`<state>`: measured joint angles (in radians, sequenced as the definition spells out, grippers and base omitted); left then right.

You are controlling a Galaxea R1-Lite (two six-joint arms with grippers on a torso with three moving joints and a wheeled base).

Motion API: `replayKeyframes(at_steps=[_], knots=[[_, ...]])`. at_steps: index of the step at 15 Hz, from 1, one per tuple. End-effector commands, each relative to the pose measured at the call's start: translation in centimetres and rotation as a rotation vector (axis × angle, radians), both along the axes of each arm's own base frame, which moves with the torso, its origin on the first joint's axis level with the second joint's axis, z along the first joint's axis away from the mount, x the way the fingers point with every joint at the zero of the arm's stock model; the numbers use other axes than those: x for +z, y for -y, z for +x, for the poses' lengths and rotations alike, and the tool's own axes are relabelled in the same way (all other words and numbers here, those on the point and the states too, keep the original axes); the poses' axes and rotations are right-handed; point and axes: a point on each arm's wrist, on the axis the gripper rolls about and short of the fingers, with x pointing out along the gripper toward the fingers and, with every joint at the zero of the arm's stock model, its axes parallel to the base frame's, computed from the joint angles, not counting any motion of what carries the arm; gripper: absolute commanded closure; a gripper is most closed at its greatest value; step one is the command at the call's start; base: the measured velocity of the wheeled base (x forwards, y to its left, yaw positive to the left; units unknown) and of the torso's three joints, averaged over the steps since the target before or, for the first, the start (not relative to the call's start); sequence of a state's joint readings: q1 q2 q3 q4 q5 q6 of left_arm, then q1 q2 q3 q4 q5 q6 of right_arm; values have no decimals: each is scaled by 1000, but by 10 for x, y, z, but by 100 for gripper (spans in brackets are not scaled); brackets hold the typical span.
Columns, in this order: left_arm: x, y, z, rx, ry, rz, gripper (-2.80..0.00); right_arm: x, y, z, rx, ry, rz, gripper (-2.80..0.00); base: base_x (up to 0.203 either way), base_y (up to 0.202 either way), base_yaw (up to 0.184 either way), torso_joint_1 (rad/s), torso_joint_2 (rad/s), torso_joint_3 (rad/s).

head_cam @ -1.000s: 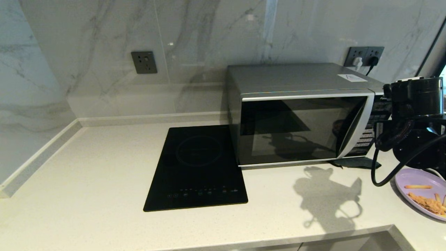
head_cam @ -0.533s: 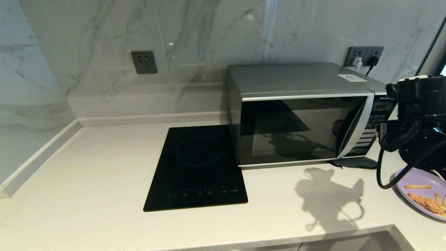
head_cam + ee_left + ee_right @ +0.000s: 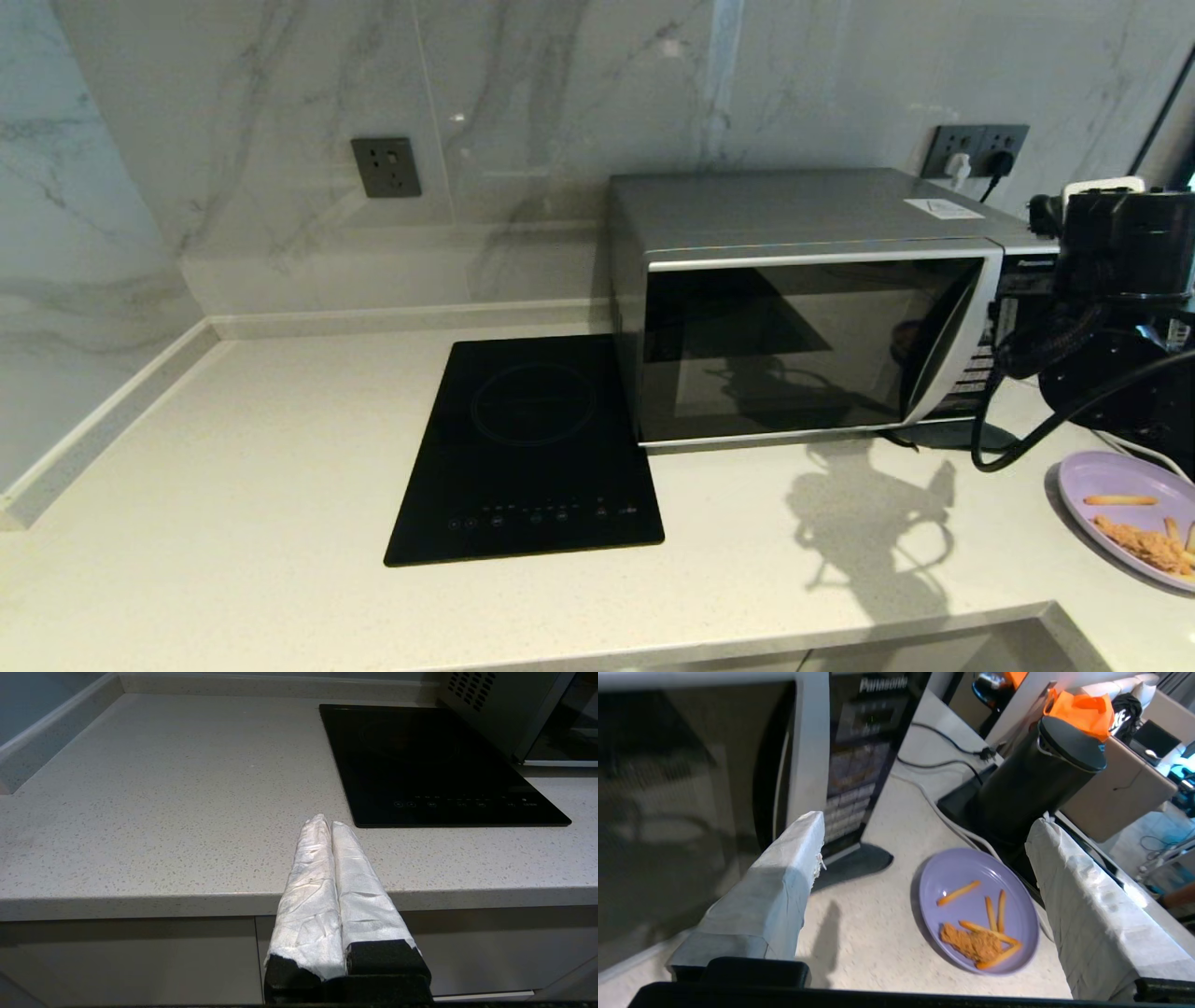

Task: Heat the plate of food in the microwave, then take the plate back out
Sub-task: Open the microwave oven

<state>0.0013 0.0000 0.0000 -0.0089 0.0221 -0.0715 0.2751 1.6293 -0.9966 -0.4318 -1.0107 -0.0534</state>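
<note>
Right tool (image 3: 924, 830) hangs wide open beside the microwave (image 3: 803, 308); its door is shut. To open it, hook the handle (image 3: 948, 345). Plate (image 3: 978, 914) waits on the surface (image 3: 280, 448), right of the microwave.

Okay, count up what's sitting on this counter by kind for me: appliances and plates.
Appliances: 3, namely microwave, induction hob, black kettle
Plates: 1, the purple plate of food
Total: 4
</note>
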Motion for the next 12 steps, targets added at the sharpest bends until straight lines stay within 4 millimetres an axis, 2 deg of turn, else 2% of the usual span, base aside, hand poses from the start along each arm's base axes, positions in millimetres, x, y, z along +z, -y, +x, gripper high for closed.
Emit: replayKeyframes(at_steps=[1, 9, 12], knots=[[0, 0, 0, 1, -1, -1, 0, -8, -2, 10, -16, 10, -1, -280, 0, 0, 0, 0, 0, 0], [0, 0, 0, 1, -1, -1, 0, -38, -10, 45, -108, -14, -26, -280, 0, 0, 0, 0, 0, 0], [0, 0, 0, 1, -1, -1, 0, -51, -6, 57, -137, -42, -36, -280, 0, 0, 0, 0, 0, 0]])
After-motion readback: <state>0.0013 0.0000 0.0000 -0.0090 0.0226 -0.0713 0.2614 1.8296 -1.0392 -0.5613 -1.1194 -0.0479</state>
